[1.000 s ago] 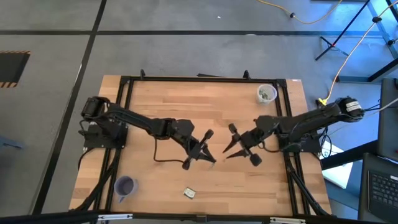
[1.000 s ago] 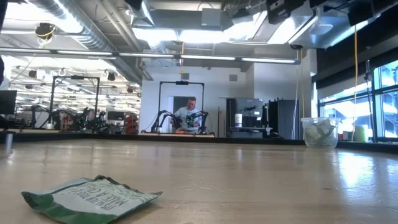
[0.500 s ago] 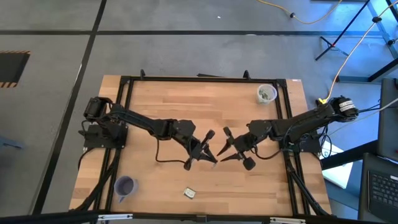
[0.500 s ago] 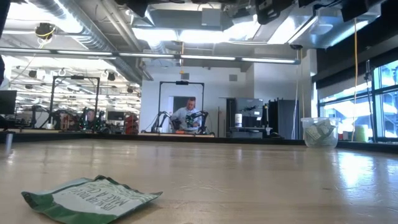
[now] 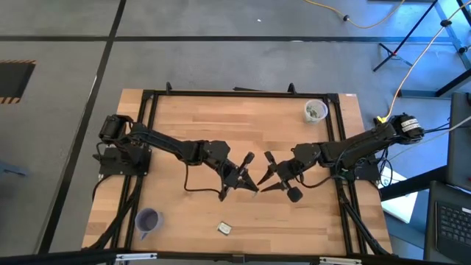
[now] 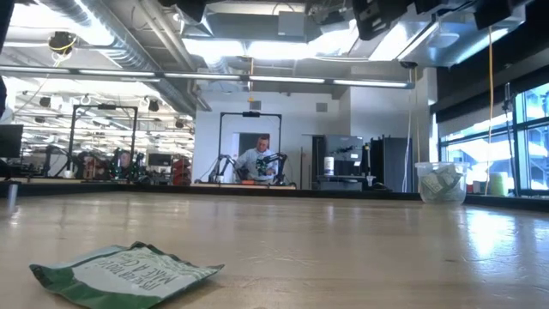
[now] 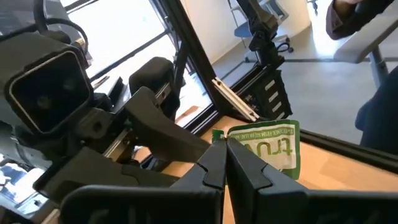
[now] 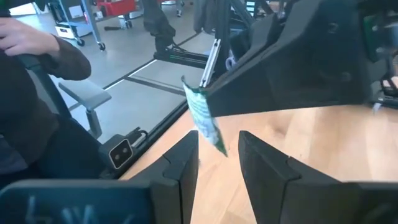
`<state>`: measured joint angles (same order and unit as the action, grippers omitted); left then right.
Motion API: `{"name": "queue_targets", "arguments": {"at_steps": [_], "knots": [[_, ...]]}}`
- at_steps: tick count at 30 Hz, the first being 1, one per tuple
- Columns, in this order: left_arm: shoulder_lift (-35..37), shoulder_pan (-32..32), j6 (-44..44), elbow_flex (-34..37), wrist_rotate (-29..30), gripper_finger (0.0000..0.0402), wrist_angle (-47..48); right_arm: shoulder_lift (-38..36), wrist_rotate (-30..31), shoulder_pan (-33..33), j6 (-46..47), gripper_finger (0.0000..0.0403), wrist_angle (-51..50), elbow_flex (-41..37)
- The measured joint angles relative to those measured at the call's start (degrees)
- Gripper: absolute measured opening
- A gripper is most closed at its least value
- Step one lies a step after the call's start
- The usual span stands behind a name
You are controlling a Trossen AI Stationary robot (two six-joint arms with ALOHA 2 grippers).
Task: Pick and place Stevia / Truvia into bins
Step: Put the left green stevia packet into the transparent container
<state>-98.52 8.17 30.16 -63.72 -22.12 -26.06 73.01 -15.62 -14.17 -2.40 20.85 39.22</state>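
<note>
The left gripper (image 7: 225, 163) is pinching a Truvia sachet (image 7: 268, 144) mid-table; the right gripper (image 8: 219, 154) – fingers parted, holding nothing – is bracketing its free edge and should be closing squarely before the left lets go.

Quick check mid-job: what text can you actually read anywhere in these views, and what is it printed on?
"tru", green letters cut off by the fold: on the sachet pinched in the left gripper.
Print on the sachet lying on the table, low view: upright and partly readable, "MAKE A".
White cup, purple cup: no legible text.
</note>
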Motion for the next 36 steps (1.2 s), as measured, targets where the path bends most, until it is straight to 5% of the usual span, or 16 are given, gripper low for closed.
{"name": "queue_targets", "arguments": {"at_steps": [17, 36], "knots": [[0.1, 0.0, 3.6, 0.0, 1.9, 0.0003, -2.7, 0.0, -0.1, -0.8, 2.0, 0.0113, 0.8, 0.0], [0.1, 0.0, 0.9, 0.0, 4.0, 0.0027, -2.4, 0.0, -0.1, -0.9, 2.7, 0.0008, 0.8, 0.0]]}}
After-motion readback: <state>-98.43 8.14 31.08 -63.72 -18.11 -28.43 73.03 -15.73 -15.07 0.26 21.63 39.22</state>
